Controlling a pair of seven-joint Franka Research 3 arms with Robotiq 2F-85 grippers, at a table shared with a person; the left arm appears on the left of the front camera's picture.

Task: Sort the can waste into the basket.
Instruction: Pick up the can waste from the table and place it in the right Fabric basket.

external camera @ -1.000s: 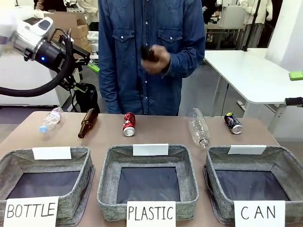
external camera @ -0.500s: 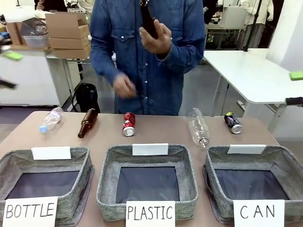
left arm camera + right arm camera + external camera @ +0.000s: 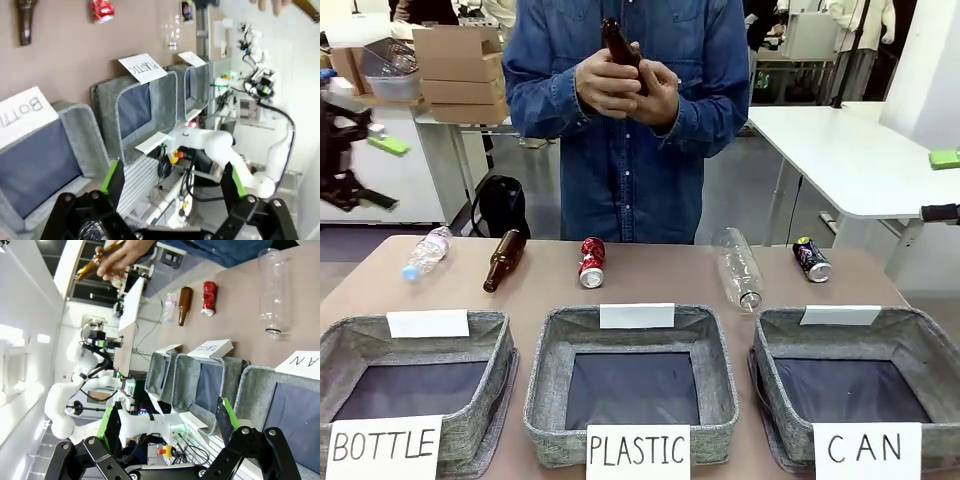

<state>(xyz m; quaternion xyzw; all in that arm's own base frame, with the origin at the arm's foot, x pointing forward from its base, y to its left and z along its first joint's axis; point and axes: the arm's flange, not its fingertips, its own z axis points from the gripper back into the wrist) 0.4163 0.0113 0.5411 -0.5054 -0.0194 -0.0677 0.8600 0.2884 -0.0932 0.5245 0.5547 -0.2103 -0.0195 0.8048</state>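
Note:
The crushed red can [image 3: 592, 262] lies on the table's far side, behind the PLASTIC basket. The black can [image 3: 812, 259] lies at the far right, behind the grey CAN basket [image 3: 920, 345]. My left gripper [image 3: 370, 170] hangs off the table's left edge, well away from both cans. In the left wrist view its fingers [image 3: 112, 177] stand wide apart and hold nothing, with the red can [image 3: 101, 9] and black can [image 3: 187, 11] far ahead. My right gripper [image 3: 168, 425] is open and bare, looking over the CAN basket [image 3: 250, 385] toward the red can [image 3: 209, 297].
A person stands at the far side holding a brown bottle [image 3: 620, 50] in both hands at chest height. A small plastic bottle [image 3: 427, 252], another brown bottle [image 3: 505, 259] and a clear bottle [image 3: 739, 268] lie along the far table. The BOTTLE basket [image 3: 500, 345] and PLASTIC basket [image 3: 545, 345] stand in front.
My left arm has swung from the upper left to the left edge. The person has raised the brown bottle and now grips it with both hands.

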